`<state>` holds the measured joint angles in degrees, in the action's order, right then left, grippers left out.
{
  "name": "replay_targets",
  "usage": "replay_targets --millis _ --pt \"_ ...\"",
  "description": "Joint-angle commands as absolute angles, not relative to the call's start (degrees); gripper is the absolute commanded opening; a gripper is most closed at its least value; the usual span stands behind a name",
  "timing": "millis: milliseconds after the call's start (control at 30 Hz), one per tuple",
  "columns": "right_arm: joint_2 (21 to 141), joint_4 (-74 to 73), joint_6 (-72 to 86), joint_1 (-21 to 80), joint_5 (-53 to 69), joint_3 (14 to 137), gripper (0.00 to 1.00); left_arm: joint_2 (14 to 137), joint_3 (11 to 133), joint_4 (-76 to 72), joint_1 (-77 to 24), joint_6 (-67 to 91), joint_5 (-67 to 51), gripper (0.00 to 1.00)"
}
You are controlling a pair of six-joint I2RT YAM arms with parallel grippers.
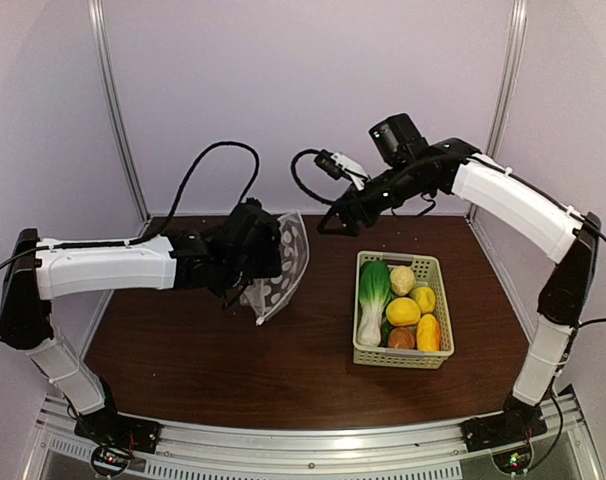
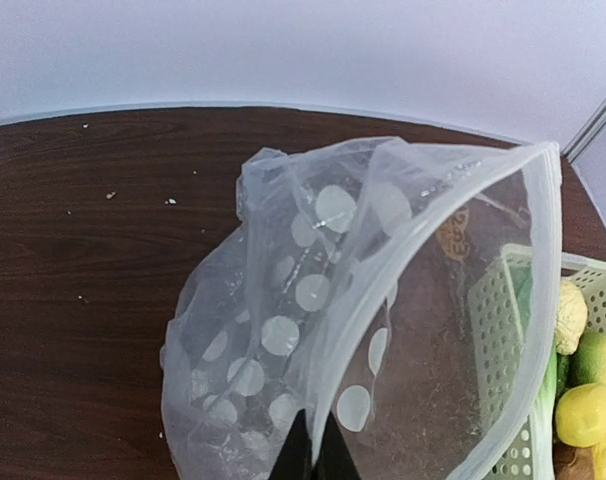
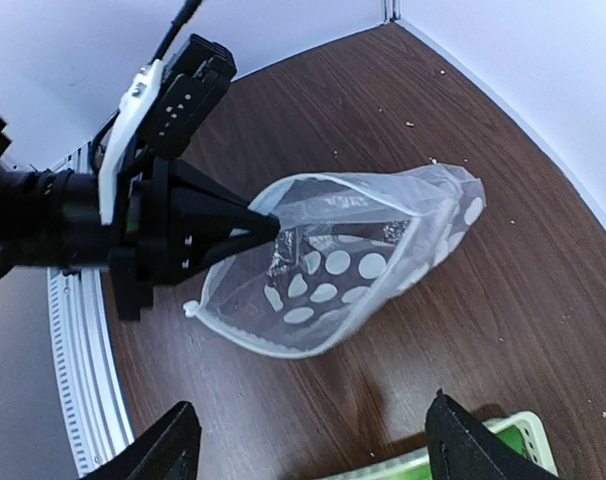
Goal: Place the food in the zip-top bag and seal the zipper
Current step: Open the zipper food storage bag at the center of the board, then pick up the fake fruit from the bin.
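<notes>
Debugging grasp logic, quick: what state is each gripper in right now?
Left gripper: shut on the zip-top bag, pinching its mouth edge.
Right gripper: open, holding nothing.

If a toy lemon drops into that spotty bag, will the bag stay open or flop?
Probably floppy: the bag is thin and wrinkled, and hangs limp from the left pincer pinching its rim. Its mouth gapes open now, but held at one spot only, it would likely droop or twist under a lemon. It looks very light.
</notes>
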<state>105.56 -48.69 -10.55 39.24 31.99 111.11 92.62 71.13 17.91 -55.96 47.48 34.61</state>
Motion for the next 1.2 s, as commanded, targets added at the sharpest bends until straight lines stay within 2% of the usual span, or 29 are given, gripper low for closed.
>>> replay_targets --millis 0,133,233,333,533,667,900,1167 --pt "97.2 -55.0 -19.8 29.0 39.7 99.6 0.78 93.7 73.4 17.4 -55.5 44.1 33.1 0.0" --pt "89.4 -55.6 -26.3 23.6 33.4 88.6 0.76 92.9 76.0 20.7 -55.5 40.9 34.0 0.0" --pt "82.8 -55.0 -30.9 21.7 31.8 80.4 0.7 91.6 77.6 23.4 -55.2 34.1 33.9 0.0" --pt "78.2 -56.5 -34.3 21.4 31.9 74.5 0.68 93.9 83.5 34.3 -55.1 27.7 38.3 0.0" --pt "76.6 -59.6 -39.9 21.5 27.7 69.7 0.57 98.7 93.0 54.0 -54.0 21.6 48.1 0.0" --pt "77.3 -57.4 -42.3 22.7 25.6 68.3 0.57 100.9 99.4 64.0 -54.0 20.6 53.1 0.0" --pt "80.2 -52.6 -45.0 26.7 20.0 65.7 0.69 104.3 101.6 68.7 -53.9 16.3 44.1 0.0" --pt "84.0 -46.4 -44.7 27.9 16.6 63.4 0.79 104.2 94.0 53.4 -53.0 18.4 17.7 0.0"
